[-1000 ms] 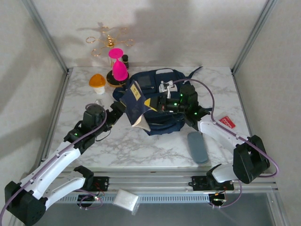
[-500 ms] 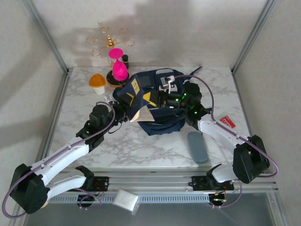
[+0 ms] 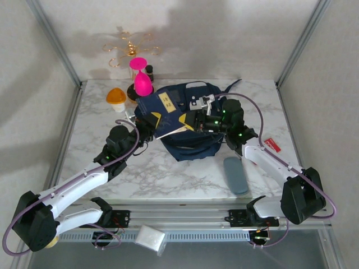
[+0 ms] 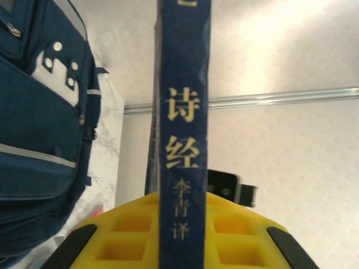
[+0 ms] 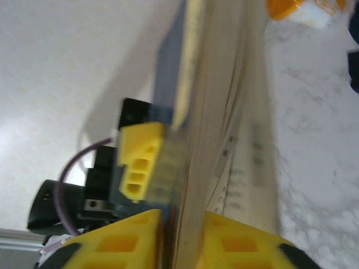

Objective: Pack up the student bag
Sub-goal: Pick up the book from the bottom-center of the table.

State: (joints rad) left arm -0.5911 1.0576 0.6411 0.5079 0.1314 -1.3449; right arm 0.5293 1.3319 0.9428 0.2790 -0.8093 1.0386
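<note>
The student bag point(image 3: 196, 147), a navy backpack with pale patches, lies at the table's middle and fills the left side of the left wrist view point(image 4: 39, 129). Above its left part hangs a small navy book point(image 3: 162, 109) with a yellow label. My left gripper point(image 3: 150, 120) is shut on the book's spine point(image 4: 182, 140), which stands between its yellow pads point(image 4: 182, 196). From the right, my right gripper point(image 3: 188, 120) has its pads point(image 5: 182, 216) against both sides of the book's page edge point(image 5: 224, 112). One loose page hangs outside the right pad.
A pink hourglass point(image 3: 140, 78), an orange mushroom-shaped object point(image 3: 116, 97) and a gold wire stand point(image 3: 130, 49) are at the back left. A grey case point(image 3: 235, 175) and a red card point(image 3: 271, 145) lie right of the bag. Metal frame posts flank the table.
My left gripper moved in and shut on the book's spine. The book swung from hanging open to closed with its label up. My right gripper's jaws widened a little.
</note>
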